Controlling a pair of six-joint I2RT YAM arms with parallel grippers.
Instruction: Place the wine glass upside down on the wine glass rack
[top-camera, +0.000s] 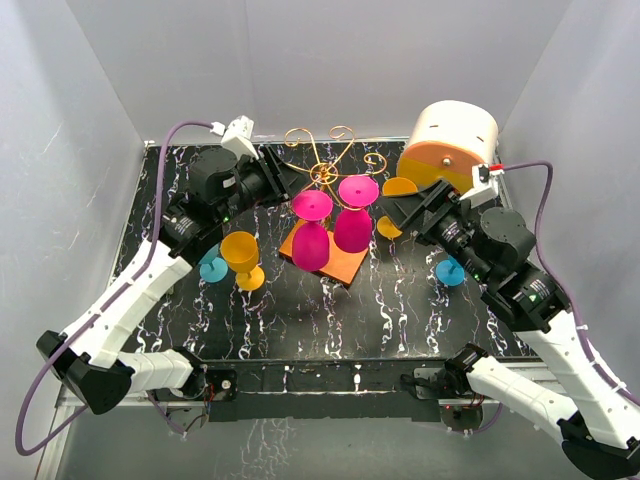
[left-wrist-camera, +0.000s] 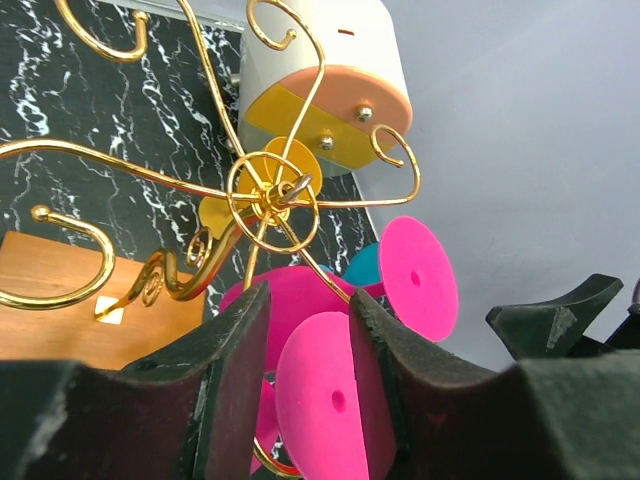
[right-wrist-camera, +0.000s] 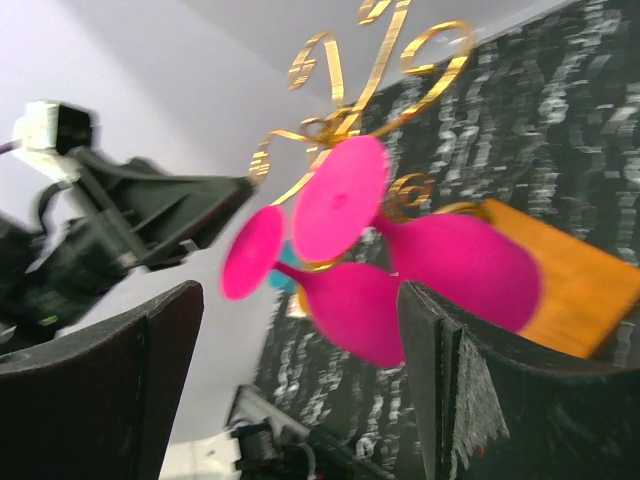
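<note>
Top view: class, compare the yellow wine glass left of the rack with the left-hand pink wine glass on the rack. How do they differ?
The yellow wine glass stands upright, foot on the table; the pink wine glass hangs upside down, foot uppermost. The yellow one is off the wine glass rack; the pink one is on it. Both have the same stemmed shape.

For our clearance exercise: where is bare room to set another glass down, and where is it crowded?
Free: the table strip between the wooden base and the near edge. Crowded: around the rack, with the yellow glass left and the blue glass right.
</note>
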